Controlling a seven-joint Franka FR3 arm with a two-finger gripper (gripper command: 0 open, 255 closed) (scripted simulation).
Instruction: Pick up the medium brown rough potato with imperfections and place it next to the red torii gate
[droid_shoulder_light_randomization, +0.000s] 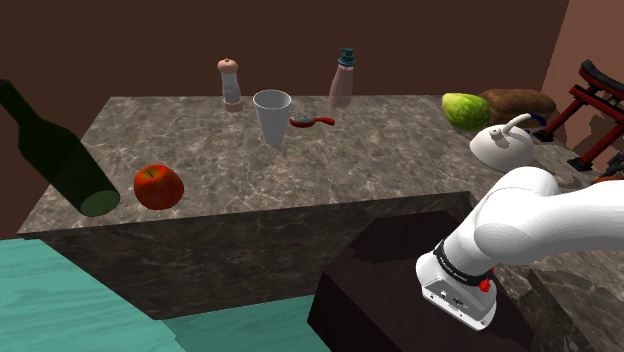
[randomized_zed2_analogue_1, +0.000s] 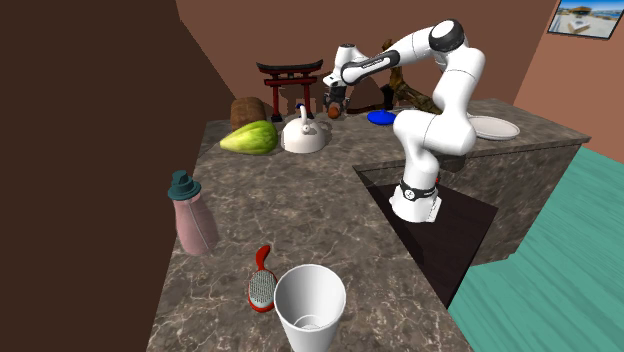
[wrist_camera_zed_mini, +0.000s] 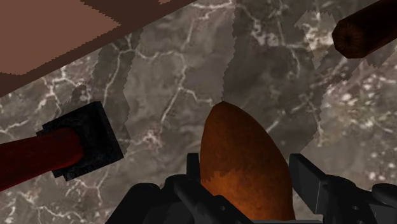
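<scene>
potato (wrist_camera_zed_mini: 245, 167): clamped between the fingers (wrist_camera_zed_mini: 195, 167) (reddish-brown skin)
gripper (randomized_zed2_analogue_1: 335, 107): held over the counter (randomized_zed2_analogue_1: 300, 200), near the gate (randomized_zed2_analogue_1: 290, 70)

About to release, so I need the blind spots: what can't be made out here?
Shoulder view: red torii gate cut off by the right edge.
Wrist view: rear end of the rough brown potato hidden by the black two-finger tool.
Second exterior view: the potato's height over the dark marbled counter too small to judge.
</scene>
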